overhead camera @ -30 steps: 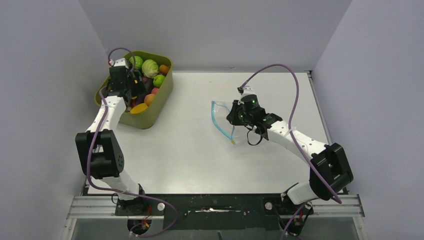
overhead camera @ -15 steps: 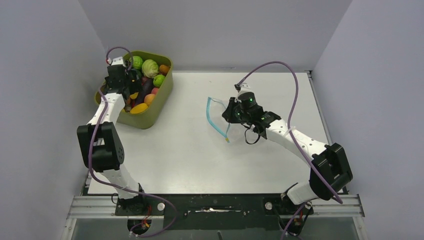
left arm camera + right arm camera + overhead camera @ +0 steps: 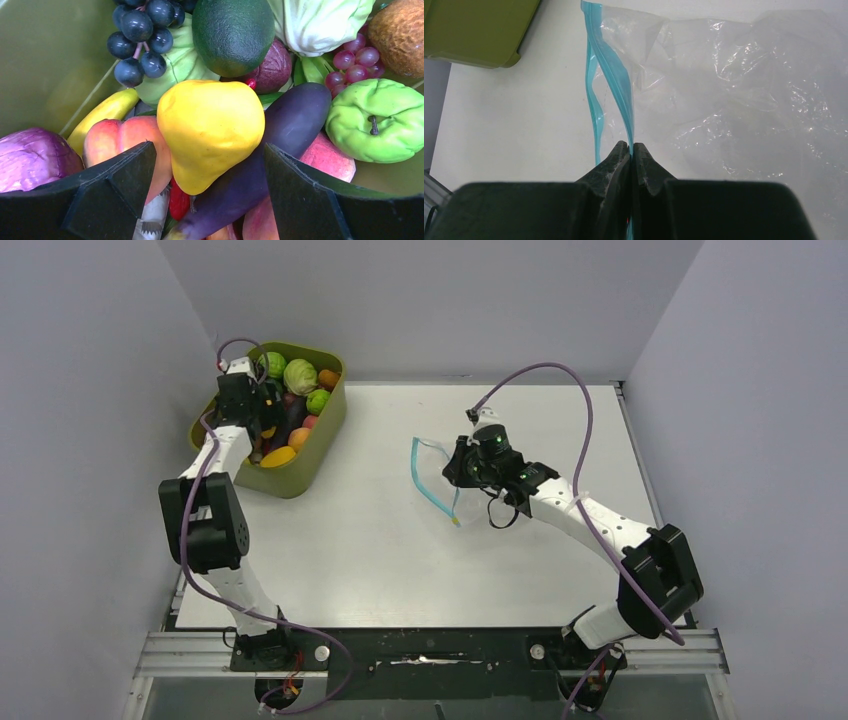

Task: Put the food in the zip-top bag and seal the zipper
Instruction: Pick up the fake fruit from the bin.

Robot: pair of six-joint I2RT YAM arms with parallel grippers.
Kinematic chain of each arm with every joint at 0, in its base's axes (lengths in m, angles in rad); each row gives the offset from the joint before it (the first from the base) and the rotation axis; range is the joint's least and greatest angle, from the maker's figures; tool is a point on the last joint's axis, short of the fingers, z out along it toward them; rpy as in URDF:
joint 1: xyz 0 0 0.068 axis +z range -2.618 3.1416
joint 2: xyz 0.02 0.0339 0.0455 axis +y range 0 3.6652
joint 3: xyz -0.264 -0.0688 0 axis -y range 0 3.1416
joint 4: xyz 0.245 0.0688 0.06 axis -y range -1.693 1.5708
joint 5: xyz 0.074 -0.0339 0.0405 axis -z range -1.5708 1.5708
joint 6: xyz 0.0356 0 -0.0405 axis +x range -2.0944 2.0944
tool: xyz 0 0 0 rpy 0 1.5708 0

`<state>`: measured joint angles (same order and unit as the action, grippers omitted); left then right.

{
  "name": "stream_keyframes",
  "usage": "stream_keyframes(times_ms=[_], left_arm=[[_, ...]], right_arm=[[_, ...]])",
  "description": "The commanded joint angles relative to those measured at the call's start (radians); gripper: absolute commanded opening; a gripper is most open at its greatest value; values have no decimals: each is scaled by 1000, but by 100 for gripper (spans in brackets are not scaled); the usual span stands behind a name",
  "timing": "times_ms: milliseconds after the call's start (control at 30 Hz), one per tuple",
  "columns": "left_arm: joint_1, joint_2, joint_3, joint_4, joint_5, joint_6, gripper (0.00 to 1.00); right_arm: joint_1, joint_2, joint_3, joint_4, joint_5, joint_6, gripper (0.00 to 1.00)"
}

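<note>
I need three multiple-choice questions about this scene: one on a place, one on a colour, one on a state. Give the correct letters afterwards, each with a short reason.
1. Where is the food?
A. in the olive-green tub
B. in a cardboard box
C. on a plate

2. What colour is the zipper?
A. red
B. teal-blue
C. black

3. What is the state of the right gripper?
A. open wide
B. shut on the zipper
C. out of view

Answers:
1 A, since the top view shows the toy fruits and vegetables piled inside the tub.
2 B, since the strip shows teal-blue in the right wrist view.
3 B, since the fingertips meet on the strip there.
</note>
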<state>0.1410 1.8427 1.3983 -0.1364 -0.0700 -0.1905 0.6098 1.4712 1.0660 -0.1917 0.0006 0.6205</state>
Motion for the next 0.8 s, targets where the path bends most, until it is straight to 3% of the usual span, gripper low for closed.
stream_keyframes(times_ms=[0, 433, 600, 767], left_arm=[[9, 19, 58, 79, 30, 17, 78], [6, 41, 35, 140, 12, 17, 65], [2, 35, 33, 139, 1, -21, 53], [-13, -8, 27, 107, -7, -64, 46]], right_arm=[[11, -8, 42, 34, 19, 0, 0], [14, 23, 74, 26, 7, -7, 0], [16, 20, 72, 28, 0, -5, 0], [16, 26, 84, 25, -11, -8, 0]])
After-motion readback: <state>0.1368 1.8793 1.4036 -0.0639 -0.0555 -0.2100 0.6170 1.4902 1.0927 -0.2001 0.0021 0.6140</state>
